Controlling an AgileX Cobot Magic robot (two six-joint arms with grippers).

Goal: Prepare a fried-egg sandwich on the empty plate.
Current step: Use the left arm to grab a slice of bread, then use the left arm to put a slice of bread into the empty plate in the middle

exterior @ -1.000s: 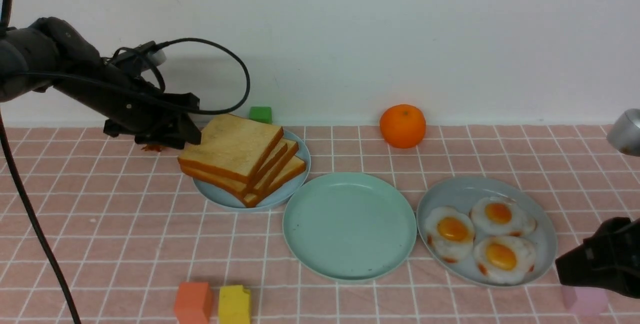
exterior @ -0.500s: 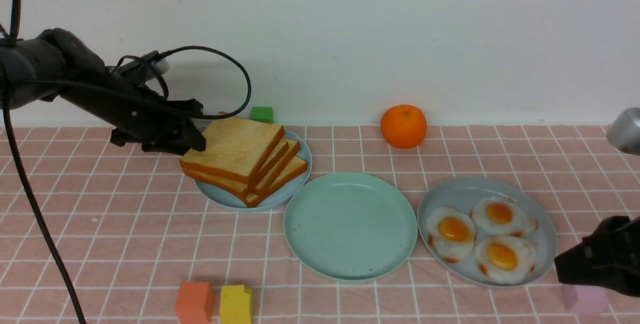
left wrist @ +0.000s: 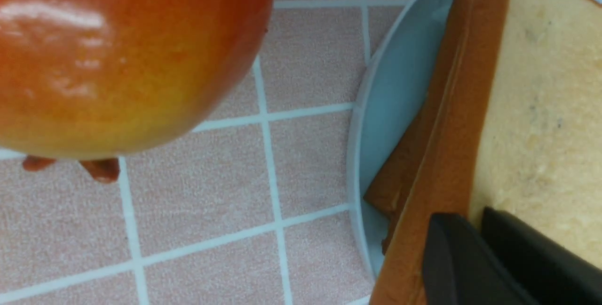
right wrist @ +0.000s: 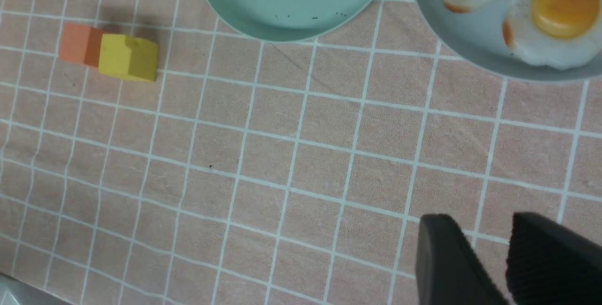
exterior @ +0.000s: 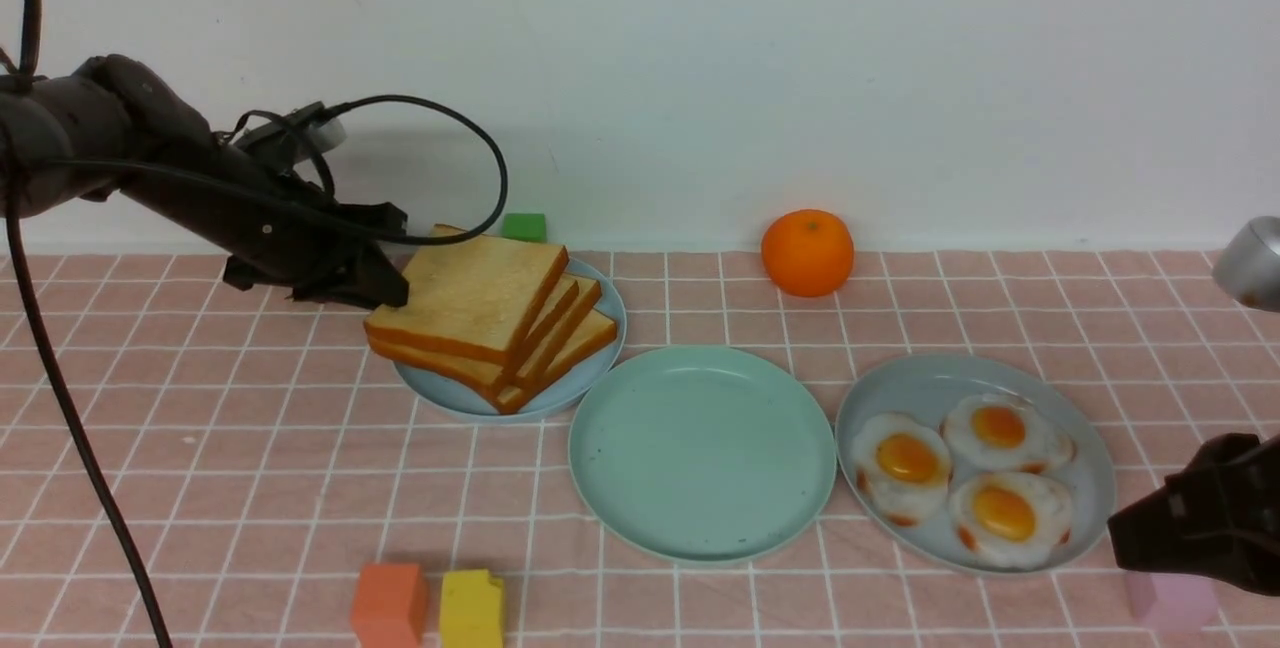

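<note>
Your plate point(exterior: 700, 453) sits bare mid-table, between the toast point(exterior: 545, 353) and the eggs point(exterior: 905, 458). Since a second ago your left gripper point(exterior: 385, 288) has closed in and now pinches the top slice point(exterior: 480, 293) by its corner. The right gripper point(right wrist: 489, 222) hasn't budged, jaws apart over the cloth point(right wrist: 282, 154).

Change: left gripper point(exterior: 388, 286) has lowered slightly and slid right onto the left corner of the top square golden-brown toast slice point(exterior: 478, 293). Jaws have narrowed from apart to pinching that corner. Slice has shifted a touch rightward on the toast stack point(exterior: 540, 353).
</note>
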